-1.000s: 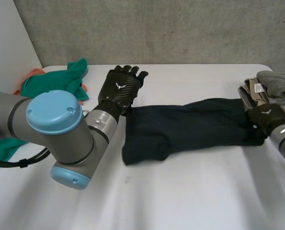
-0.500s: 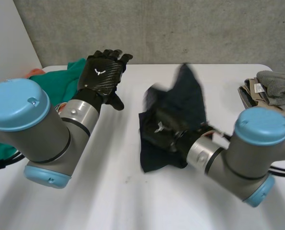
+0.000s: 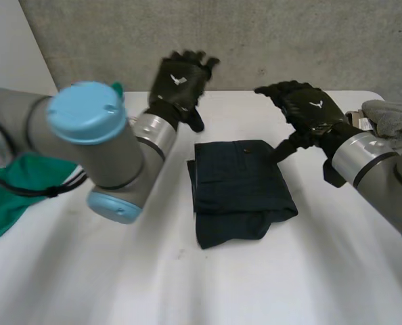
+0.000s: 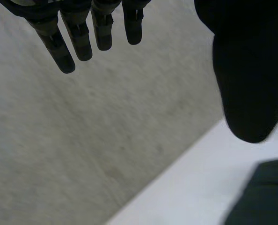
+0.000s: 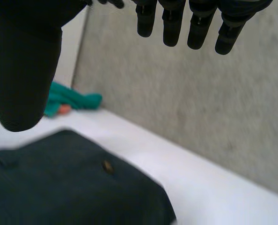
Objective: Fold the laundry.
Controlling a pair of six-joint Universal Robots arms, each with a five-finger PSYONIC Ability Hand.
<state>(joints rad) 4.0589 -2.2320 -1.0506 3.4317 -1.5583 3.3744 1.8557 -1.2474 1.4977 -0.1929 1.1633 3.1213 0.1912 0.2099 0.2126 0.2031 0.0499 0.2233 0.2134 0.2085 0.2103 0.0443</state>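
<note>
Right hand (image 3: 308,112) now lifted off the folded dark garment (image 3: 241,189), spread open and empty; left hand (image 3: 179,80) likewise, aloft.

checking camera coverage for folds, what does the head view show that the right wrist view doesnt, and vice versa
Head view adds the left hand, open and apart from the folded dark navy garment, that garment's whole outline, and a stack of beige and grey folded clothes by the right arm. Right wrist view adds the right hand's palm side, fingers straight, and an orange scrap beside a teal cloth pile. Both share the garment, its small button, the right hand and the grey wall.
</note>
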